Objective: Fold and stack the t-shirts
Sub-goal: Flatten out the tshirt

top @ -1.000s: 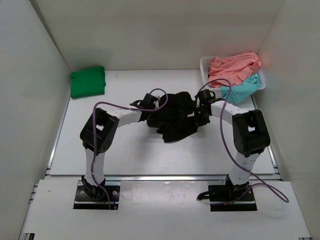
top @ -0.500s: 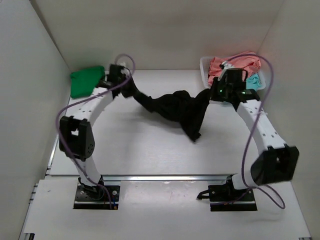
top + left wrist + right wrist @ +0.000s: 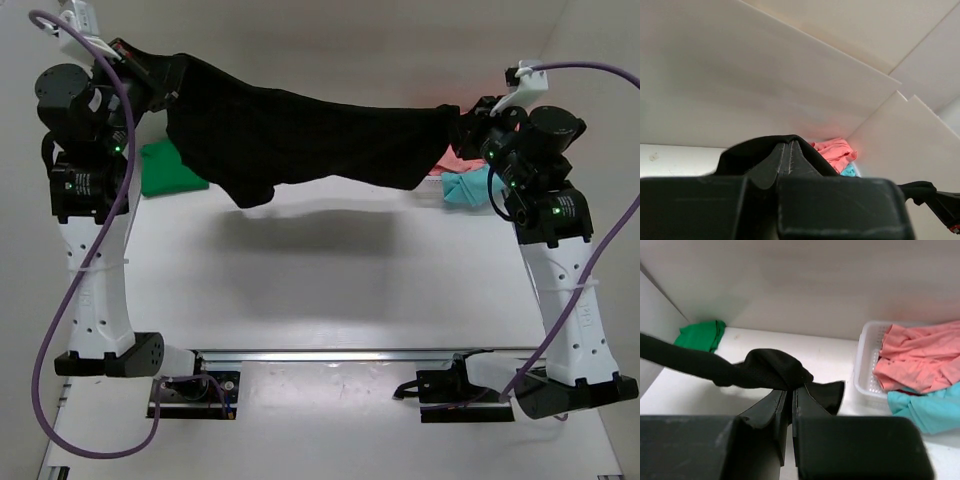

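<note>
We see the black t-shirt (image 3: 300, 130) strung in the air between our two arms, well above the surface (image 3: 330, 290) and touching it nowhere. The left tool (image 3: 789, 149) is clamped on one end of the cloth, high at the far left. In the left wrist view its two fingers meet with black fabric bunched over their tips. The right tool (image 3: 790, 392) is clamped on the other end, high at the far right. A wad of black cloth is pinched at its tips and the rest runs off to the left as a stretched band. Between the tools the shirt sags, and a loose lobe hangs lowest nearer the left tool. Partly hidden behind that lobe, the green t-shirt (image 3: 160, 172) lies on the surface near the far left corner. At the far right, the coral-pink t-shirt (image 3: 920, 355) and the teal t-shirt (image 3: 925, 407) lie crumpled in the white basket (image 3: 866, 375), the teal one spilling over its near edge.
</note>
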Action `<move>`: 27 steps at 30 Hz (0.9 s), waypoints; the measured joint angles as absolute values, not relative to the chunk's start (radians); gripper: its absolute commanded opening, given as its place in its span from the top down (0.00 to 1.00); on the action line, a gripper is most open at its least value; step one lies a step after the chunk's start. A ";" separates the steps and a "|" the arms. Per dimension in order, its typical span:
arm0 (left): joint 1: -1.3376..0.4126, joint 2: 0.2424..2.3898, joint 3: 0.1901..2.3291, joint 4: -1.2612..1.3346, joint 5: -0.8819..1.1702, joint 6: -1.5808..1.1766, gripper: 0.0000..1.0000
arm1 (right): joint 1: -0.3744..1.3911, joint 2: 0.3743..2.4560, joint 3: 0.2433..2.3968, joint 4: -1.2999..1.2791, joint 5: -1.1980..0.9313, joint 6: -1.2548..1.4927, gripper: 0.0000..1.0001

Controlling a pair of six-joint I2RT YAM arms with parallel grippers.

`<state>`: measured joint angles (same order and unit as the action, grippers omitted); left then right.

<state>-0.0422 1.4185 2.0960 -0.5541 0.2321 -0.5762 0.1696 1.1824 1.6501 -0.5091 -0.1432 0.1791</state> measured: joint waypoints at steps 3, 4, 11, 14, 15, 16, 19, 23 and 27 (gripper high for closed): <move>-0.015 1.417 2.098 -0.554 0.250 -0.590 1.00 | 0.170 1.214 1.684 -0.498 -0.156 0.179 1.00; -0.011 1.428 2.098 -0.556 0.255 -0.593 1.00 | 0.171 1.230 1.693 -0.493 -0.163 0.180 1.00; 0.065 1.705 2.191 -0.613 0.306 -0.610 1.00 | 0.148 1.412 1.734 -0.473 -0.231 0.196 1.00; 0.081 1.804 2.250 -0.612 0.350 -0.635 1.00 | 0.135 1.492 1.768 -0.455 -0.270 0.207 1.00; 0.083 1.839 2.270 -0.607 0.361 -0.645 1.00 | 0.136 1.531 1.793 -0.451 -0.277 0.206 1.00; 0.084 1.873 2.291 -0.603 0.371 -0.653 1.00 | 0.137 1.574 1.829 -0.450 -0.278 0.204 0.99; 0.088 1.961 2.344 -0.569 0.395 -0.675 1.00 | 0.142 1.710 1.941 -0.439 -0.280 0.190 1.00; 0.097 2.019 2.352 -0.466 0.438 -0.727 1.00 | 0.142 1.875 2.143 -0.450 -0.293 0.174 0.99; 0.136 2.027 2.403 -0.388 0.484 -0.790 1.00 | 0.126 1.929 2.294 -0.433 -0.322 0.160 1.00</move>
